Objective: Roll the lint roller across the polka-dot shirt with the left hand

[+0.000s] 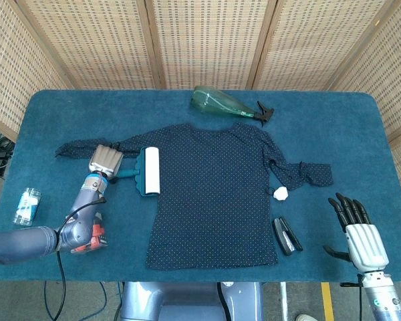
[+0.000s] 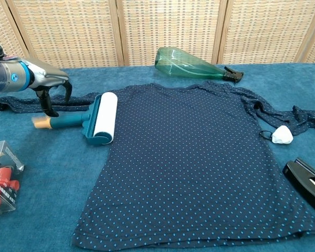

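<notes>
The dark polka-dot shirt (image 1: 214, 194) (image 2: 199, 157) lies spread flat on the blue table. The lint roller (image 1: 147, 170) (image 2: 102, 118), teal with a white roll, lies at the shirt's left edge, its handle pointing left on the table. My left hand (image 1: 105, 160) (image 2: 52, 86) hovers just above the handle end with its fingers apart and hanging down, holding nothing. My right hand (image 1: 361, 234) hovers at the table's near right corner, fingers spread and empty; the chest view does not show it.
A green spray bottle (image 1: 224, 103) (image 2: 189, 63) lies behind the shirt. A black stapler (image 1: 287, 235) (image 2: 307, 184) and a small white lump (image 1: 280, 193) (image 2: 281, 135) sit right of the shirt. A clear box with red pieces (image 2: 0, 176) and a small cup (image 1: 28, 205) stand at the left.
</notes>
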Available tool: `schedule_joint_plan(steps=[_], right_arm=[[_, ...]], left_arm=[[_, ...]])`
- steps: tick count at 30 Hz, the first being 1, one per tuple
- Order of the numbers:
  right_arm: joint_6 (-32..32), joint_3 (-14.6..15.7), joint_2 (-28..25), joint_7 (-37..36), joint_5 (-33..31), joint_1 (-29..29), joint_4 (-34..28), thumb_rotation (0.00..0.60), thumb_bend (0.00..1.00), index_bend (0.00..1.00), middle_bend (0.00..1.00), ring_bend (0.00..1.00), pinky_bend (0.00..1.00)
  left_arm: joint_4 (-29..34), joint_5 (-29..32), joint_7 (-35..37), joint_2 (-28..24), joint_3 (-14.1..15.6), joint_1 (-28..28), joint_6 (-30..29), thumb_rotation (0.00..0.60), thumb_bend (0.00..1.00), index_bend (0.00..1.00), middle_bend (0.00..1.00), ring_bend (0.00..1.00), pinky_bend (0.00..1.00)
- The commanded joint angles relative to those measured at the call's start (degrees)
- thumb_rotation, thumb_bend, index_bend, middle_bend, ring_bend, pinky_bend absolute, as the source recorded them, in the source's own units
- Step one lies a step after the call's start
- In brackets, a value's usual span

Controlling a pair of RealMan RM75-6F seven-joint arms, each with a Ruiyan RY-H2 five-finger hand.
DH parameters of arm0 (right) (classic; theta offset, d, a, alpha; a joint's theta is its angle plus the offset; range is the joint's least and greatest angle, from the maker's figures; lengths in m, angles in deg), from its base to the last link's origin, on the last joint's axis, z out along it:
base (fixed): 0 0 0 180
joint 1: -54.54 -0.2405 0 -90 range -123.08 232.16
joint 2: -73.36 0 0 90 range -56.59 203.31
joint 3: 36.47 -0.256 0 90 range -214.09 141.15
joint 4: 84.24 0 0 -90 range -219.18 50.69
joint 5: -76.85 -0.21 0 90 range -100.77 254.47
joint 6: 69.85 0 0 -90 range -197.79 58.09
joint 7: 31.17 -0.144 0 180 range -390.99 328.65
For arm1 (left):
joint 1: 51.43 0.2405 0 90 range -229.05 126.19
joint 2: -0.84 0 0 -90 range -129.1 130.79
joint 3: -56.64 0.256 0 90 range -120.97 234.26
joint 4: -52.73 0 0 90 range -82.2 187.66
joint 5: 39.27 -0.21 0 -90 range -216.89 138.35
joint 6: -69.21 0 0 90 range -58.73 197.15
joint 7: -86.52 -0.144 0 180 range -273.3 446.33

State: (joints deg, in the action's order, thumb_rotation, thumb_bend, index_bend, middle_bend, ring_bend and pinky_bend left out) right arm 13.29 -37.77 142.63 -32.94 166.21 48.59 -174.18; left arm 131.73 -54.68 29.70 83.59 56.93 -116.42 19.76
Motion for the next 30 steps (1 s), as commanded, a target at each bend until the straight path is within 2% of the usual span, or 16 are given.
schedule_joint_plan(steps=[1,5,10,12,14,18,25,30], right_arm=[[0.1,0.0,-0.1,-0.1,0.1,0.1,-0.1,0.600,0.11,0.00,0.00,0.00,0.00],[0.1,-0.1,-0.3,-0.5,-0.1,0.1,-0.3,0.600,0.11,0.00,0.00,0.00,0.00],[0.4,-0.5,-0.8,-0.7,-0.6,0.2,-0.3,0.600,0.11,0.00,0.00,0.00,0.00],[1.1,-1.0,-1.0,-0.8,-1.2,0.4,-0.4,0.600,0.10,0.00,0.00,0.00,0.00],[1.7,-1.4,-1.3,-0.9,-1.6,0.7,-0.6,0.600,0.10,0.00,0.00,0.00,0.00],[3.0,-2.3,-1.7,-0.7,-2.1,1.1,-0.8,0.600,0.09,0.00,0.00,0.00,0.00],[4.6,-2.9,-2.2,0.1,-2.2,1.6,-1.5,0.600,0.09,0.00,0.00,0.00,0.00],[4.9,-2.9,-2.4,0.4,-1.9,1.8,-1.9,0.600,0.09,0.00,0.00,0.00,0.00]], left_arm=[[0.7,-1.9,2.2,-0.6,-0.6,0.9,-1.2,0.600,0.23,0.08,0.00,0.00,0.00],[2.1,-7.6,8.4,-1.6,-2.1,3.7,-3.5,0.600,0.23,0.06,0.00,0.00,0.00],[7.0,-21.0,20.3,-4.0,-3.1,10.1,-10.0,0.600,0.23,0.02,0.00,0.00,0.00],[10.5,-27.8,25.7,-5.4,-2.8,14.5,-16.9,0.600,0.22,0.01,0.00,0.00,0.00],[14.1,-38.1,29.3,-6.3,0.6,20.6,-27.6,0.600,0.21,0.01,0.00,0.00,0.00],[14.2,-47.2,30.1,-5.9,4.3,27.5,-37.9,0.600,0.14,0.00,0.00,0.00,0.00],[17.1,-52.0,29.0,-6.5,8.2,37.3,-46.4,0.600,0.12,0.00,0.00,0.00,0.00],[16.2,-55.1,31.4,-6.6,10.0,41.7,-48.2,0.600,0.12,0.00,0.00,0.00,0.00]])
